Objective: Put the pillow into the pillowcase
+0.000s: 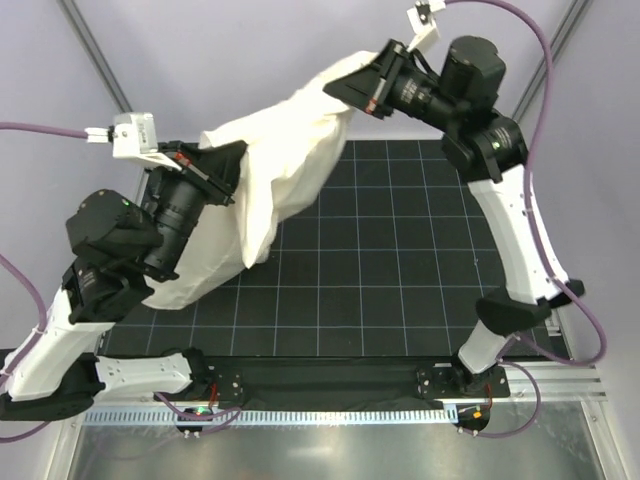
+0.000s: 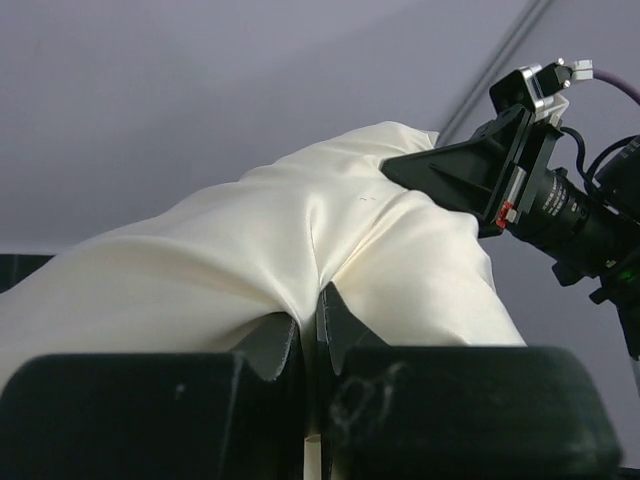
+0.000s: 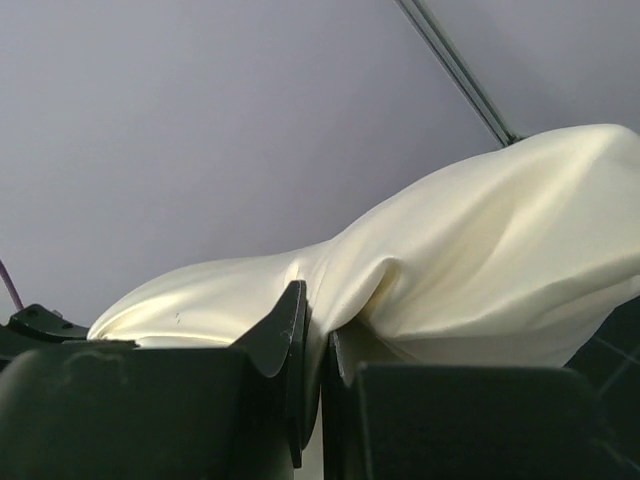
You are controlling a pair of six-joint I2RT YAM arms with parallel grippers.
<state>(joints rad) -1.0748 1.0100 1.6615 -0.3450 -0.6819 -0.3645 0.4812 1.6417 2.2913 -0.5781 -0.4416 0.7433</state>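
Holding the pillowcase aloft over the counter, we have both arms on it. The left end effector is pinched tight on cloth at centre left of the top view, and the right end effector does likewise at upper centre. Its long axis runs diagonally from lower left to upper right, sagging beneath the left arm. We cannot make out the pillow separately; the plump bulk suggests it sits inside, nearer the left arm.

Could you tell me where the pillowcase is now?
In the top view, the wrinkled cream-ivory fabric pillowcase is held over the black gridded mat's left half by left jaws and right jaws.
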